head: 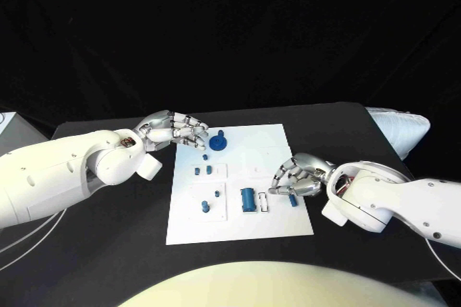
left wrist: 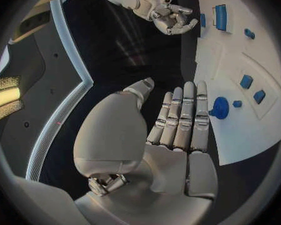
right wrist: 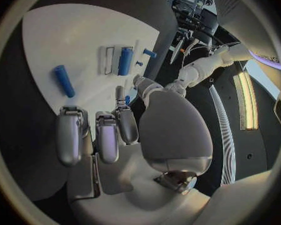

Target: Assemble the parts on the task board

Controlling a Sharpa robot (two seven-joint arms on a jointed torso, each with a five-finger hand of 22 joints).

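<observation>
Both hands at the task board, neither carrying a part.

Left hand at the board's 10 o'clock corner, fingers straight, side by side, empty; round blue part just beyond the fingertips. Right hand at the 3 o'clock edge, fingers curled in; any hold cannot be told. Long blue part lies mid-board. Black worktop beneath.
</observation>
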